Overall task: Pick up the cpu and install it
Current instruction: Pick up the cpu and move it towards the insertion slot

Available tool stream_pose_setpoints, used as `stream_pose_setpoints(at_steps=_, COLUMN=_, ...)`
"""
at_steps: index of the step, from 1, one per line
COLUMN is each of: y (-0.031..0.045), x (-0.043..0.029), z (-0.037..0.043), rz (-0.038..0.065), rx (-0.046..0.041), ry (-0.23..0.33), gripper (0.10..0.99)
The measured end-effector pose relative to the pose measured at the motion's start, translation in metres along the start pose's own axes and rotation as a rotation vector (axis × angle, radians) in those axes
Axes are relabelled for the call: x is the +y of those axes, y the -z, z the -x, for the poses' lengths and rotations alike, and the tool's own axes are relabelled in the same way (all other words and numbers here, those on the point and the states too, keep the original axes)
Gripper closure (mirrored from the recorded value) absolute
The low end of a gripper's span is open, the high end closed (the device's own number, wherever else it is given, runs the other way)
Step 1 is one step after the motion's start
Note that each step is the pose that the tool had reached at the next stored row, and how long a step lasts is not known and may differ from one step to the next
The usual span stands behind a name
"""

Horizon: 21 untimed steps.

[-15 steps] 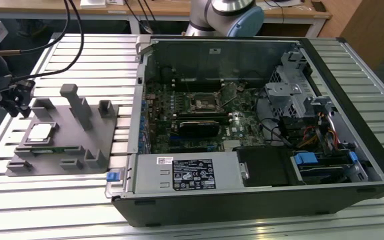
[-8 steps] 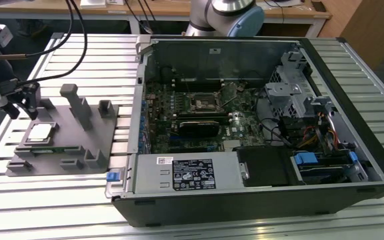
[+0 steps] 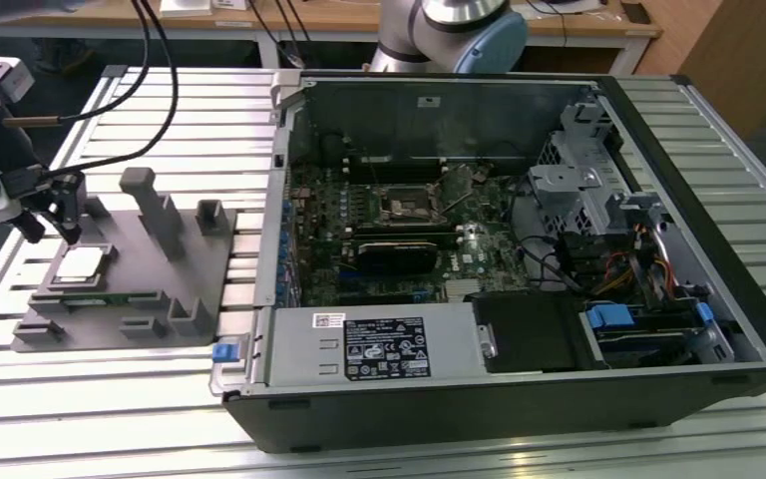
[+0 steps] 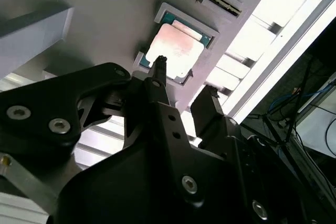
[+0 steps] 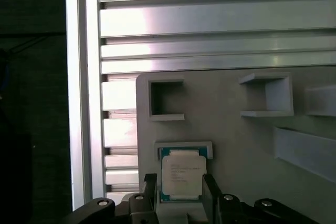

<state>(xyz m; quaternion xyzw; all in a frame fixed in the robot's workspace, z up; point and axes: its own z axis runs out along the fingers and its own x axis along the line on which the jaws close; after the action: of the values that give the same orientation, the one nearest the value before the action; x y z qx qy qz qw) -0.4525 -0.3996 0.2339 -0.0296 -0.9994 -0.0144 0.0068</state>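
The cpu (image 3: 80, 264) is a small silvery square chip lying flat in a recess of the grey fixture (image 3: 157, 289), at the exterior view's left. My gripper (image 3: 55, 234) hangs just above it, open, with nothing held. In the first wrist view the two black fingers stand on either side of the cpu (image 5: 182, 176) (image 4: 174, 51), with the gripper (image 5: 180, 190) (image 4: 185, 80) spread a little wider than the chip. The fingers do not touch the chip. The motherboard socket (image 3: 403, 205) sits inside the open computer case (image 3: 517, 399), at the exterior view's right of the fixture.
Upright blocks (image 3: 157, 215) rise from the fixture close beside my gripper. The case wall (image 3: 276, 200) stands between the fixture and the motherboard. Cables (image 3: 144, 60) hang over the slatted aluminium table (image 3: 91, 399). The arm's base (image 3: 443, 35) stands behind the case.
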Motion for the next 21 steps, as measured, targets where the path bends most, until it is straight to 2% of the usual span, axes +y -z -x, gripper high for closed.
stream_pose_setpoints(at_steps=5, y=-0.0091, x=-0.0006, z=0.0001, rz=0.000, rx=-0.0001, ry=-0.002, gripper=0.604)
stream_pose_setpoints(at_steps=6, y=-0.0109, x=-0.0008, z=0.0003, rz=0.000, rx=-0.0001, ry=-0.002, gripper=0.541)
stream_pose_setpoints(at_steps=10, y=-0.0163, x=-0.0016, z=0.0011, rz=0.000, rx=-0.0001, ry=-0.002, gripper=0.541)
stream_pose_setpoints(at_steps=21, y=-0.0175, x=-0.0025, z=0.0111, rz=0.000, rx=0.0003, ry=-0.003, gripper=0.541)
